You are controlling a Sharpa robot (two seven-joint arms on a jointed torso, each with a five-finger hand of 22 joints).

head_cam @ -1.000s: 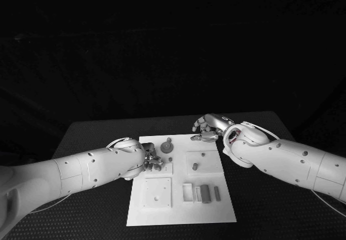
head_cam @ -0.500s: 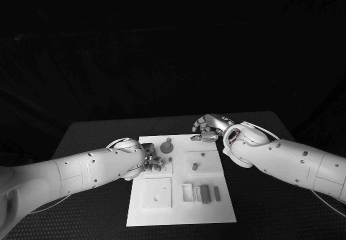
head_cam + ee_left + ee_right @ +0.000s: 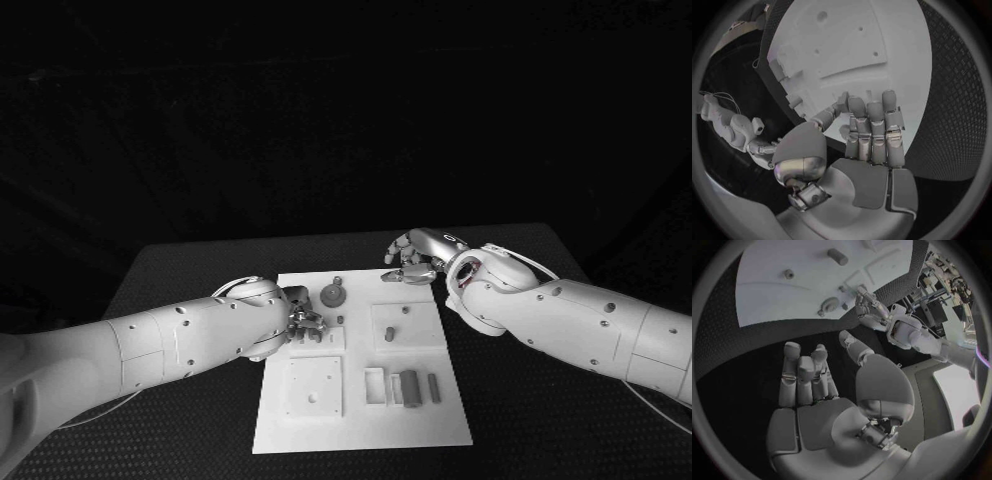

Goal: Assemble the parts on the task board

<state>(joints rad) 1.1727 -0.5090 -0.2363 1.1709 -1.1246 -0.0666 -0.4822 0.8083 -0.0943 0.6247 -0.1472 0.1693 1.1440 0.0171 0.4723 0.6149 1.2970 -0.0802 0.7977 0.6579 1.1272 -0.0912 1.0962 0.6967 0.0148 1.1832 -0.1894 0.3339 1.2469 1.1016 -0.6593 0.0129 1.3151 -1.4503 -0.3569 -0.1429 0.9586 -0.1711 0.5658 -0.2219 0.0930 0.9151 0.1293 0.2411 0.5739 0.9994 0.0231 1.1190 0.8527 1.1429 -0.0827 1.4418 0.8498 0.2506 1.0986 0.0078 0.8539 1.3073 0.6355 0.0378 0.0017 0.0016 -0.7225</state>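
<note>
I am the robot at a black table (image 3: pixel 188 265), with the white task board (image 3: pixel 361 420) lying in the middle of the frame, running from the centre down toward the lower edge. My left hand (image 3: pixel 300 318) sits at the board's left edge, mid-frame, fingers curled and close together over the plate, grasping nothing that I can see. My right hand (image 3: pixel 415 258) hovers at the board's upper right corner, fingers loosely curled and apart, also empty. The parts are small grey pieces: a round part with a stem (image 3: pixel 333 294) near the board's top, a short peg (image 3: pixel 391 331) standing in a square block at centre, and bars (image 3: pixel 411 386) lying beside open trays at lower right. The round part lies just beside my left hand, so I judge that is the piece to take. To do it well, I should pinch it by the stem and lift straight, without nudging the pegs close by. The room behind is dark and featureless.
</note>
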